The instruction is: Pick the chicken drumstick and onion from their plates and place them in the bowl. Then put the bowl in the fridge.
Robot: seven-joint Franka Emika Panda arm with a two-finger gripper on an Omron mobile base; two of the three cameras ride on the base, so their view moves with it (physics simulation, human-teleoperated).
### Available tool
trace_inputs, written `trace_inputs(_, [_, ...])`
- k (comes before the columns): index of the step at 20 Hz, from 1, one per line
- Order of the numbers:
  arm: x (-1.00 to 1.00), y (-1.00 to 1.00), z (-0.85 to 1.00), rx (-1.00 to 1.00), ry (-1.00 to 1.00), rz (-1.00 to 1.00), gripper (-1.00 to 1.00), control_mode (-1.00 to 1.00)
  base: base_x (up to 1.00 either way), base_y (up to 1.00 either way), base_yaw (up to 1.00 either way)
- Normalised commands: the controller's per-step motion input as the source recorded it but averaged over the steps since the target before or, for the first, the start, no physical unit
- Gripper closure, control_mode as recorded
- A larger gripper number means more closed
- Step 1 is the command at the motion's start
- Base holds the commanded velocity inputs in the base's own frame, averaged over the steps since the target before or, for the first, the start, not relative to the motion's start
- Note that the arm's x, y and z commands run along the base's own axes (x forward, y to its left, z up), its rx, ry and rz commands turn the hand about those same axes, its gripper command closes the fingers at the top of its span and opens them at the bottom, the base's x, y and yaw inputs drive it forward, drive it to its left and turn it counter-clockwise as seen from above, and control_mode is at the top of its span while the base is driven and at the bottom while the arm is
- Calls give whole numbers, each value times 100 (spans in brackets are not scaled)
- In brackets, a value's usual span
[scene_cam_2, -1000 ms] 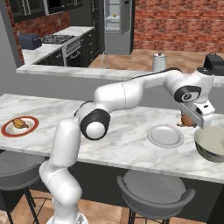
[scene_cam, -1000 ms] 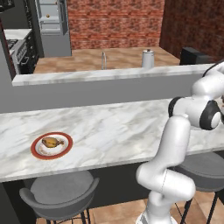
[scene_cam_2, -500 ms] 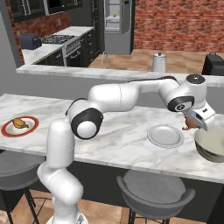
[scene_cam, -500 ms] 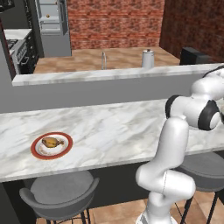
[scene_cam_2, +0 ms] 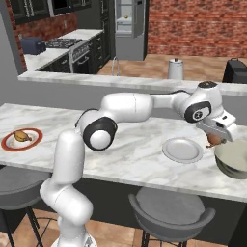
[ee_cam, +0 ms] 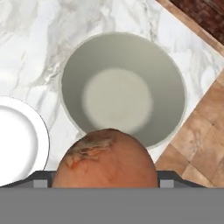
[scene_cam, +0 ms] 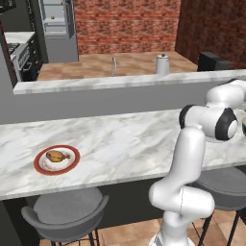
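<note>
On marble counter [scene_cam_2: 120, 159]: bowl [scene_cam_2: 235, 158], white plate [scene_cam_2: 182, 149]; hand [scene_cam_2: 218, 136] gripping onion [ee_cam: 106, 159] above bowl rim; brick wall [scene_cam_2: 193, 24] behind

So there's a brown onion [ee_cam: 105, 159] sitting right up close at the bottom, with the pale bowl [ee_cam: 175, 83] below it on the marble worktop [ee_cam: 30, 39]. White plate [ee_cam: 17, 140] edge at left, wood floor [ee_cam: 197, 144] at right.

The marble counter [scene_cam_2: 120, 159] carries 2 plates: 1 red-rimmed plate [scene_cam: 56, 160] near its left edge and 1 plain white plate [scene_cam_2: 182, 149] toward its right edge. There is 1 chicken drumstick [scene_cam: 55, 156], 1 onion [ee_cam: 105, 159], 1 bowl [ee_cam: 122, 87], and 2 grey stools [scene_cam_2: 169, 210] at the front edge.
</note>
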Motion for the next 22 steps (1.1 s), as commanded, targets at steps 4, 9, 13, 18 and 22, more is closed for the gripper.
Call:
trace_inputs(4, [8, -28, 7, 1, 15, 7, 100, -100, 0, 0, 0])
trace_inputs(9, [9, -28, 2, 10, 6, 8, 100, -100, 0, 0, 0])
trace_inputs(13, [3, -22, 0, 14, 9, 5, 100, -100, 0, 0, 0])
trace_inputs(18, [3, -10, 0, 13, 9, 4, 100, -100, 0, 0, 0])
trace_inputs(22, [10, -9, 0, 9, 12, 3, 100, -100, 0, 0, 0])
